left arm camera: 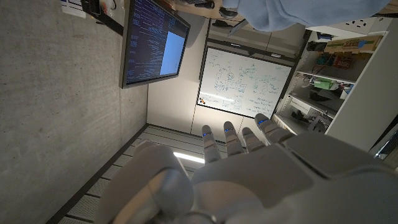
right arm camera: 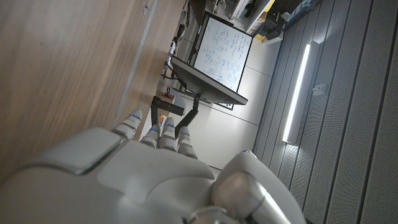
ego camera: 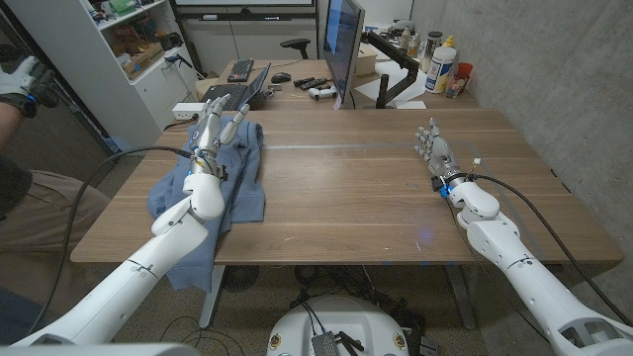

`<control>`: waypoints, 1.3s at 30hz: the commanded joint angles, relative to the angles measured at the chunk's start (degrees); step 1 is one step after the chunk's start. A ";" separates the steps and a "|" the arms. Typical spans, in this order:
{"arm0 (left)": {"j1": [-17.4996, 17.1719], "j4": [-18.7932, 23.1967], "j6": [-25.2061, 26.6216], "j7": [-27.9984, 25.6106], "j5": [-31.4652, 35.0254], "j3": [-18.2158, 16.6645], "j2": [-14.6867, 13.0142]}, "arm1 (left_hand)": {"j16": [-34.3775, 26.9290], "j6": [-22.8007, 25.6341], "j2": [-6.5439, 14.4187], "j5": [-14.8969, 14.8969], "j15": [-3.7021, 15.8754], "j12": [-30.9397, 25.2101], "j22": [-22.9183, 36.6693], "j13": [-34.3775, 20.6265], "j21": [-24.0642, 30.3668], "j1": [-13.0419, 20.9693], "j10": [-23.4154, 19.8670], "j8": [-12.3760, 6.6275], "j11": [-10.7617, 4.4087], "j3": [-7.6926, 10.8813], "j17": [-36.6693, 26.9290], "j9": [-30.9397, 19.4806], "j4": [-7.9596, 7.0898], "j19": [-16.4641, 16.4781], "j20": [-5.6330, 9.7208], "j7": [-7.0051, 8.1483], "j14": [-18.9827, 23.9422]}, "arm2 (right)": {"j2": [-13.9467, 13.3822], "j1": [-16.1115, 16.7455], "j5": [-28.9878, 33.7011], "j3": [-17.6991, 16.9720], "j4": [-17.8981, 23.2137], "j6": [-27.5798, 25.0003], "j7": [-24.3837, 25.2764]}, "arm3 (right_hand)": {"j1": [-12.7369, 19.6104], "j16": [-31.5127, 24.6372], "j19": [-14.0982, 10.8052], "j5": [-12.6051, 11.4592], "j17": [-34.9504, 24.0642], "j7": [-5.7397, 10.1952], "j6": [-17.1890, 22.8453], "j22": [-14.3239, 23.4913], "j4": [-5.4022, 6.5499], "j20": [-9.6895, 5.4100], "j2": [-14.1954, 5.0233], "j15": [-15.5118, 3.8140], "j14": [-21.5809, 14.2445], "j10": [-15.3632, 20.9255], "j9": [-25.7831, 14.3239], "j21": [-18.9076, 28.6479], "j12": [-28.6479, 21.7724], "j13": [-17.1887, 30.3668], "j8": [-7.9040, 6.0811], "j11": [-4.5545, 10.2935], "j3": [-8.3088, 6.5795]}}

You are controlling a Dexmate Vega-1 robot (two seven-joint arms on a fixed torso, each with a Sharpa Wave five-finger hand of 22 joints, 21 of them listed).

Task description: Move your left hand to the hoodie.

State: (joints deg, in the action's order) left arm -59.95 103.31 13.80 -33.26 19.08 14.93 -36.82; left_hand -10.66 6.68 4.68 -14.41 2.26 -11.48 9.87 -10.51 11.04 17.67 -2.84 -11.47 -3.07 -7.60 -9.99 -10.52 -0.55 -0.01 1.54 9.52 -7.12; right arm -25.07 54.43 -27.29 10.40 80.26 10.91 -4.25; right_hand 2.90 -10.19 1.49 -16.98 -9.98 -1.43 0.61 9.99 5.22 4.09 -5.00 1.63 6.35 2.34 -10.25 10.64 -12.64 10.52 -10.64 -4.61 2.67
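Head view: I see the hoodie [ego camera: 240, 178], blue and rumpled, bunched on the left part of the wooden surface [ego camera: 346, 188], with one fold hanging over the near edge. My left hand [ego camera: 210, 133] is over the far part of the cloth, fingers apart and reaching away from me, nothing between them; the palm is raised clear of the fabric. The left forearm runs back across the hoodie toward the near left corner. My right hand [ego camera: 433, 146] is over the right side of the surface, well apart from the hoodie, held in the air, turned on its edge with fingers straight and close together, grasping nothing. Beyond the far edge stand a monitor [ego camera: 343, 44] and a laptop [ego camera: 237, 94]; a person's gloved hand [ego camera: 22, 81] shows at the left margin. Left wrist view: the back of the left hand [left arm camera: 249, 174] with straight, slightly parted fingers [left arm camera: 231, 138], released; a strip of blue hoodie [left arm camera: 298, 12] lies past the fingertips, with a whiteboard [left arm camera: 245, 81] and the monitor [left arm camera: 152, 43] behind. Right wrist view: the right hand [right arm camera: 149, 174] beside the wood grain, fingers [right arm camera: 163, 134] extended, empty.
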 commanded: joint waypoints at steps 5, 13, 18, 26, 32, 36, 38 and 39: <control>1.47 0.92 9.97 -1.13 4.38 2.45 0.63 | 0.03 0.00 -0.68 -0.12 2.11 -0.38 0.15 -0.16 0.08 0.30 -0.34 -0.03 -0.04 -0.09 -0.24 -0.21 0.53 -0.09 -0.04 0.07 -0.26 | -0.35 1.10 -0.32 -0.48 0.36 0.80 0.57 | -0.10 -0.21 0.42 0.26 -0.31 0.22 0.06 0.30 0.38 0.12 -0.85 -0.09 0.69 -0.31 -0.34 0.39 0.14 0.21 -0.26 0.08 -0.19; 2.87 -0.20 12.86 -0.75 4.87 3.37 0.45 | 0.28 0.05 -0.69 -0.15 2.26 -0.21 0.15 -0.16 -0.07 0.38 0.04 0.00 -0.03 -0.08 -0.25 -0.21 0.64 -0.46 0.17 0.00 -1.02 | -0.37 1.52 -0.41 -0.50 0.53 0.65 0.91 | -0.13 -0.22 0.45 0.29 -0.31 0.23 0.05 0.30 0.40 0.17 -0.85 -0.06 0.70 -0.30 -0.34 0.40 0.13 0.21 -0.25 0.04 -0.20; 3.83 -1.24 13.97 -0.68 4.83 4.04 0.44 | 0.32 -0.20 -0.67 -0.16 2.15 -0.20 0.16 -0.17 -0.11 0.40 0.06 0.12 -0.04 -0.07 -0.26 -0.21 0.68 -0.61 0.07 0.05 -1.26 | -0.36 1.25 -0.32 -0.48 0.22 0.76 0.93 | -0.14 -0.23 0.47 0.30 -0.31 0.24 0.06 0.30 0.40 0.18 -0.85 -0.06 0.71 -0.31 -0.34 0.41 0.13 0.21 -0.26 0.06 -0.19; 5.12 -3.32 14.86 -1.29 3.95 3.95 0.28 | 0.28 -0.46 -0.64 -0.18 2.11 -0.07 0.16 -0.17 -0.13 0.42 0.38 0.23 -0.07 -0.06 -0.27 -0.22 0.73 -0.69 -0.05 0.10 -1.33 | -0.38 0.74 -0.38 -0.36 0.03 0.44 0.68 | -0.16 -0.24 0.47 0.33 -0.31 0.23 0.09 0.30 0.41 0.15 -0.84 -0.02 0.72 -0.33 -0.34 0.43 0.14 0.21 -0.27 0.10 -0.19; 5.98 -4.21 15.85 -0.36 2.63 4.17 0.05 | -0.02 -0.76 -0.59 -0.20 2.05 -0.22 0.17 -0.17 -0.10 0.44 0.02 0.35 0.03 -0.05 -0.28 -0.22 0.78 -0.70 -0.18 0.21 -0.70 | -0.41 0.65 -0.39 -0.36 0.20 0.15 0.69 | -0.17 -0.25 0.50 0.35 -0.31 0.22 0.08 0.30 0.42 0.18 -0.84 -0.06 0.72 -0.31 -0.34 0.43 0.13 0.21 -0.27 0.07 -0.19; 6.47 -5.07 16.00 -0.90 2.25 4.61 0.24 | -0.22 -0.97 -0.58 -0.21 2.02 -0.26 0.17 -0.18 -0.08 0.44 -0.08 0.42 0.01 -0.05 -0.28 -0.23 0.82 -0.69 -0.22 0.13 -0.15 | -0.52 0.65 -0.37 -0.38 0.19 0.09 0.58 | -0.18 -0.25 0.50 0.36 -0.31 0.23 0.10 0.30 0.42 0.16 -0.84 -0.06 0.72 -0.31 -0.34 0.44 0.13 0.21 -0.27 0.02 -0.19; 6.72 -5.38 16.32 -0.73 2.04 4.90 0.15 | -0.21 -1.00 -0.58 -0.22 2.01 -0.24 0.17 -0.18 -0.09 0.44 -0.04 0.43 0.05 -0.05 -0.28 -0.23 0.83 -0.71 -0.25 0.14 -0.14 | -0.54 0.65 -0.45 -0.43 0.17 0.08 0.50 | -0.18 -0.24 0.51 0.37 -0.31 0.23 0.08 0.30 0.43 0.18 -0.84 -0.05 0.74 -0.28 -0.34 0.44 0.12 0.21 -0.27 -0.04 -0.19; 6.85 -5.49 16.63 -0.76 2.09 5.08 0.11 | -0.20 -1.00 -0.58 -0.22 2.01 -0.23 0.17 -0.18 -0.08 0.44 -0.02 0.43 0.03 -0.05 -0.28 -0.23 0.83 -0.71 -0.23 0.17 -0.16 | -0.55 0.64 -0.47 -0.46 0.15 0.08 0.47 | -0.19 -0.25 0.50 0.37 -0.31 0.23 0.09 0.30 0.43 0.15 -0.84 -0.07 0.73 -0.29 -0.34 0.45 0.12 0.21 -0.27 -0.01 -0.20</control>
State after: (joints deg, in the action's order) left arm -54.52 99.59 28.80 -34.23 22.31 19.11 -36.55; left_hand -10.64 6.22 4.45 -14.42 2.05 -11.48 9.88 -10.51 11.04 17.90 -2.62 -11.20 -2.86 -7.61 -9.99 -10.52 -0.07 -0.44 1.10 9.53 -7.52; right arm -25.48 55.22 -27.63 9.99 80.44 11.35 -3.53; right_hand 2.90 -10.19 1.49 -16.76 -9.98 -1.43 0.61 9.99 5.40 4.09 -5.00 1.62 6.35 2.34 -10.25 10.64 -12.64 10.52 -10.64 -4.61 2.48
